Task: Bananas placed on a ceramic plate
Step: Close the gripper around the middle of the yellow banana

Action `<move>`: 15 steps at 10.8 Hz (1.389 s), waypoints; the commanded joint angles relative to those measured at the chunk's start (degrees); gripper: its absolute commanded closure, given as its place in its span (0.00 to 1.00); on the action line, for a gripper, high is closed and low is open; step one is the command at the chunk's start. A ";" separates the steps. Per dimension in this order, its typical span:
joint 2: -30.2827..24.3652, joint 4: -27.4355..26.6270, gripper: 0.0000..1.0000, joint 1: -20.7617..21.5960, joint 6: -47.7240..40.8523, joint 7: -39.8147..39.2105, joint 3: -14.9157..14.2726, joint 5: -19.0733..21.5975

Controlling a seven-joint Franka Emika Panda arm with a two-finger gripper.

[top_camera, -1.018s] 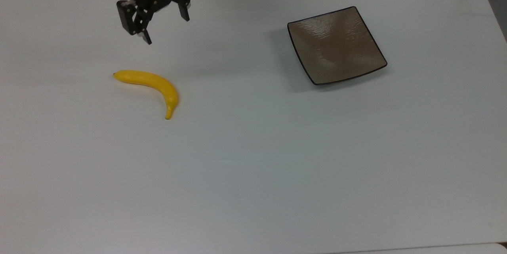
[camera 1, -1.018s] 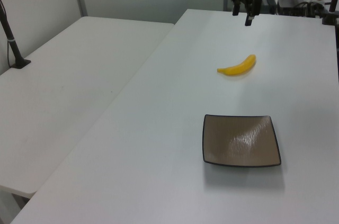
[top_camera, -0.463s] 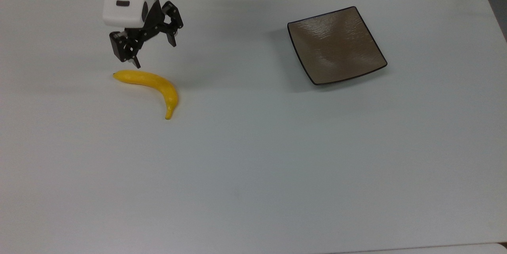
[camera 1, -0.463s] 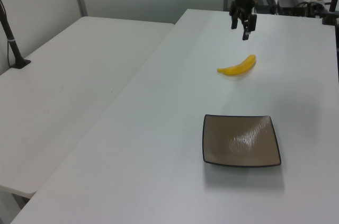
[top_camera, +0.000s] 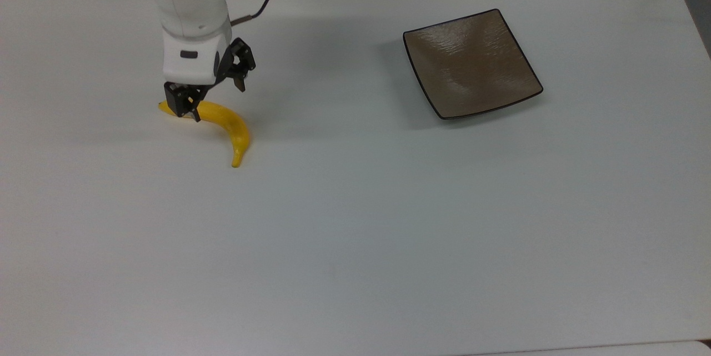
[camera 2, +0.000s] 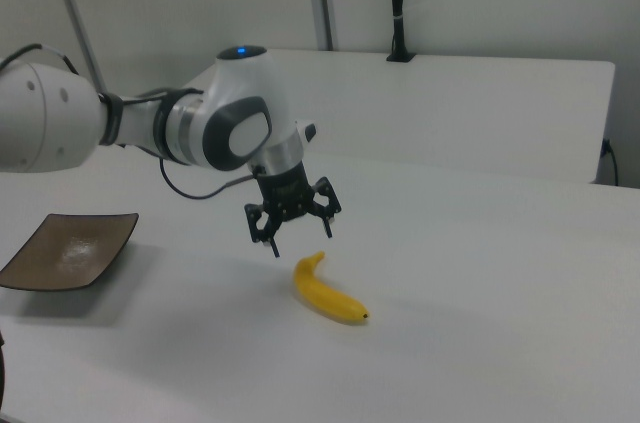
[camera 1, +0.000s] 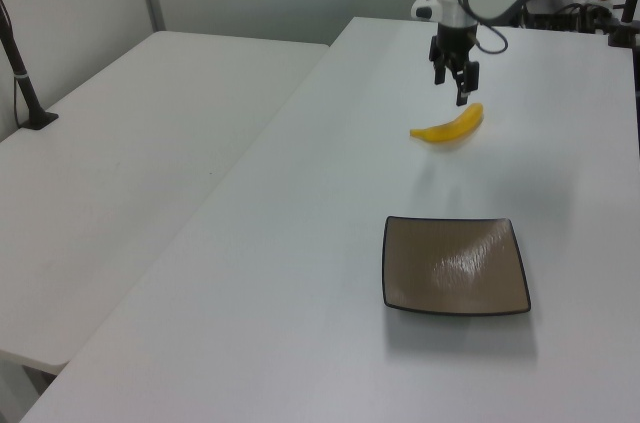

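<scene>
Tool (camera 2: 300, 237) hangs wide open just above banana (camera 2: 327, 292), holding nothing.

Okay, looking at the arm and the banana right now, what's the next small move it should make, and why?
Probably lower straight down until the fingers straddle the banana, then close. The gripper is open and hangs above the banana, which lies flat on the table, ungrasped. The ceramic plate is bare, so the pick comes first.

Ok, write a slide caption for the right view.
Open gripper poised above the banana on the white table; ceramic plate waits at the right view's left.
</scene>
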 commanded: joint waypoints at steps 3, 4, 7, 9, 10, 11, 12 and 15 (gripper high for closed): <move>4.16 -2.67 0.00 -0.52 6.33 0.25 -0.01 -3.67; 4.34 -3.28 0.00 -0.52 6.86 0.26 -0.01 -3.95; 5.04 -3.46 0.06 -0.52 7.22 0.17 -0.01 -3.95; 5.04 -3.55 0.27 -0.52 7.13 -0.01 -0.01 -4.30; 5.13 -3.72 0.31 -0.52 7.13 -0.01 -0.01 -4.82; 5.13 -3.81 0.37 -0.52 7.13 -0.18 -0.01 -5.00; 5.13 -3.81 0.43 -0.52 7.05 -0.27 -0.01 -5.53; 5.04 -4.16 0.91 -0.52 6.52 -0.53 -0.01 -5.62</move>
